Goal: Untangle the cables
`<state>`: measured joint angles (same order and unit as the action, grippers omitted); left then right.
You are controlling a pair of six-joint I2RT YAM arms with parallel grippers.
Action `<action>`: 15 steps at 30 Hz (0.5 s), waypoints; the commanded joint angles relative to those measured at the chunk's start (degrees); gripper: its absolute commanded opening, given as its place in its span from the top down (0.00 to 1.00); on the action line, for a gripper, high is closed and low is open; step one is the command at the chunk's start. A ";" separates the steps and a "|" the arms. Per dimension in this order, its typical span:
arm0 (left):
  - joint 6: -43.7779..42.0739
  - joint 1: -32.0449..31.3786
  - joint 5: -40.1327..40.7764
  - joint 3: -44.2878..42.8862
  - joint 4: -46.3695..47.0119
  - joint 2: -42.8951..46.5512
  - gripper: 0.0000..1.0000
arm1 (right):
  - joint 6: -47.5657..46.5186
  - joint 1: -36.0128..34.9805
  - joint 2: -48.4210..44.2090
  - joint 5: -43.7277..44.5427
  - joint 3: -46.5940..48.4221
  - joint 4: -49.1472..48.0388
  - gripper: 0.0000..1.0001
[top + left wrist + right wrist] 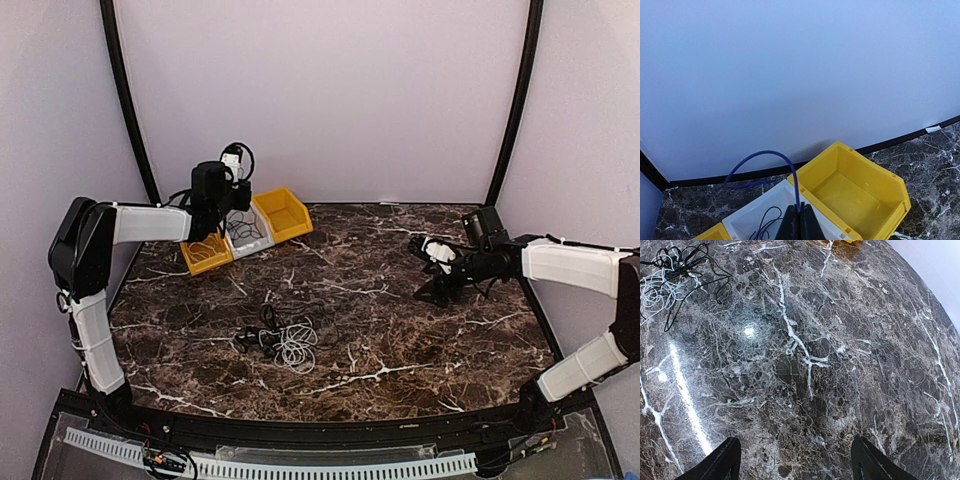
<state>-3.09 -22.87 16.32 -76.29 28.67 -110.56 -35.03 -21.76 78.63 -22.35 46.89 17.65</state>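
A tangle of white and black cables (286,341) lies on the marble table, left of centre; it also shows at the top left of the right wrist view as the same tangle (671,279). My left gripper (800,214) is shut on a thin dark blue cable (790,165) that arcs up and to the left from the pads. It hangs over the white bin (742,216), which has a dark cable (766,224) inside. From above, the left gripper (213,222) sits over the row of bins. My right gripper (797,465) stands open above bare marble, nothing between its fingers.
Three bins stand at the back left: a yellow bin (207,257) holding a pale coil, the white bin (250,238), and an empty yellow bin (284,214). The right gripper (434,272) hovers at the right side. Walls close in behind and beside the table.
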 commanded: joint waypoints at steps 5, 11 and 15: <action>5.04 0.29 -4.96 6.28 -3.88 4.01 1.00 | -0.49 -0.56 1.18 1.04 0.08 -0.03 0.23; 6.07 0.29 -5.84 10.18 -3.94 5.66 1.00 | -0.72 -1.04 1.40 1.24 0.13 0.10 0.22; 7.21 0.29 -7.09 9.17 -6.46 5.51 1.00 | -0.83 -1.18 1.28 1.56 0.04 0.09 0.22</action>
<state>2.17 -22.87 11.18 -66.81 24.34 -108.84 -35.38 -22.52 79.75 -21.28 46.89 17.93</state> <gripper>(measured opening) 0.024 0.778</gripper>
